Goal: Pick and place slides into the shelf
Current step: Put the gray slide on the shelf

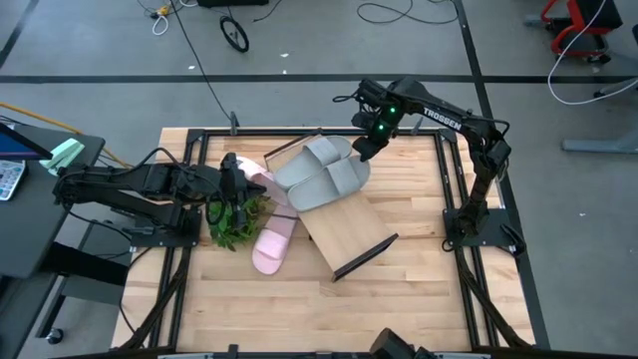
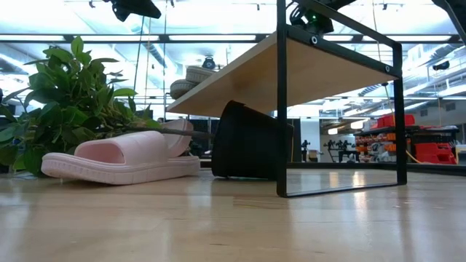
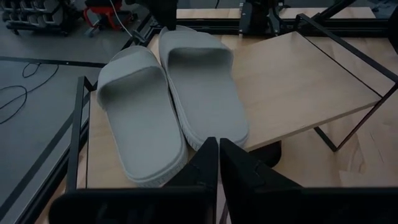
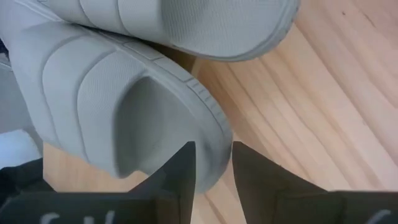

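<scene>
A: How far along is the job looking?

B: About halfway, I'd judge. Both grey slides (image 1: pixel 324 172) are lying side by side on the shelf (image 1: pixel 351 224), toward its 11 o'clock end in the overhead view. The two pink slides (image 1: pixel 274 239) are still waiting on the table (image 1: pixel 419 289), just off the shelf's 9 o'clock edge, beside the green plant (image 1: pixel 237 217).

A: And the shelf itself?

B: It is sitting askew, running from about 11 o'clock to 5 o'clock. From table height it is looking tilted, with a dark pot-like object (image 2: pixel 247 142) lying under it.

A: What is the right gripper (image 1: pixel 367 145) doing?

B: It is hovering at the 1 o'clock side of the grey pair. In its own camera the fingers are standing a narrow gap apart at the rim of one grey slide (image 4: pixel 124 106); I cannot tell whether they are pinching that edge or merely poised at it.

A: The left gripper (image 1: pixel 231 179)?

B: It is hanging over the plant and the nearer pink slide, at 9 o'clock from the shelf. Its fingers (image 3: pixel 202 168) are looking nearly closed, with nothing between them.

A: Any writing?

B: "TROSSEN" is showing in white on the right arm (image 1: pixel 444 117). Nothing else is legible.
</scene>
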